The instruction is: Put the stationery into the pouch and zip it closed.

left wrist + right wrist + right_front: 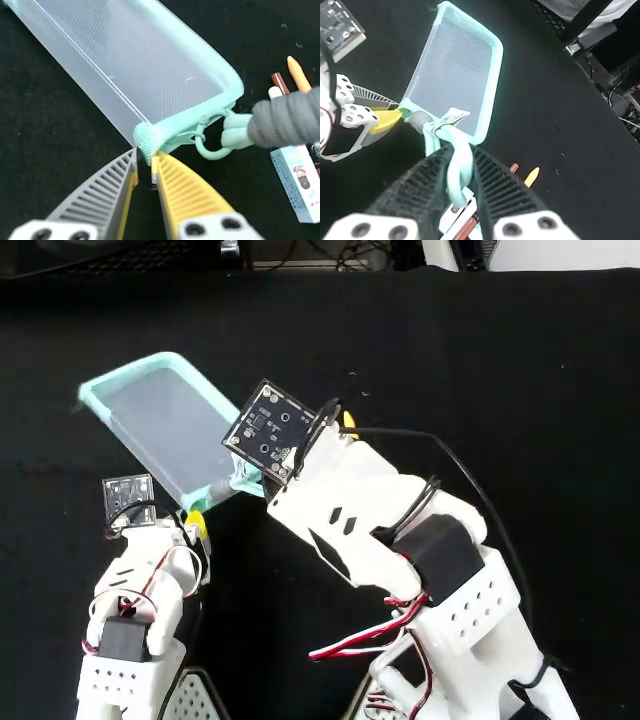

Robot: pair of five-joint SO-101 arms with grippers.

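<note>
High view puts the flat, translucent plastic pouch with mint-green fabric trim (160, 420) in the upper left of the frame, lying on the black table (520, 370) with both arms at its near corner. The left gripper (145, 162) is nipped narrow on the pouch's woven corner tab. The right gripper (461, 152) is closed around the mint-green strap (457, 167) that hangs off the zip ring. The pouch looks light, limp and slick-sided, so it would likely slide or buckle if pushed; the trim, tab and strap seem the sound places to hold. The loose stationery, an orange crayon-like stick (298, 74) and a small printed box (300, 182) among it, lies near the strap, outside the pouch.
</note>
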